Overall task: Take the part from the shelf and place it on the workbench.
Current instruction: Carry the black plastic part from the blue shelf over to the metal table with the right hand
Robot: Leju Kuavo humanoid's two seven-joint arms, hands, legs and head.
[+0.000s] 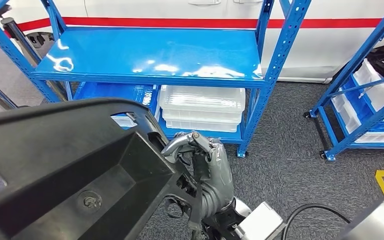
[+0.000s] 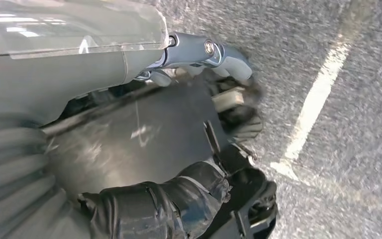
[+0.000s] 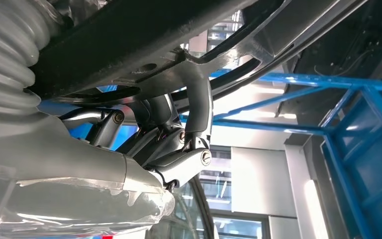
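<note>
Part (image 1: 65,170): black moulded plastic, matte, ribbed and hollowed, large across lower left of head view, off the blue shelf (image 1: 150,55) at upper centre, clamped at its edge by right hand (image 1: 207,160) and, in left wrist view, by left hand (image 2: 214,69). Likely to twist or slip, being so broad and gripped only at thin rims by smooth grey fingers; could also clip a steel upright while blocking the forward view
</note>
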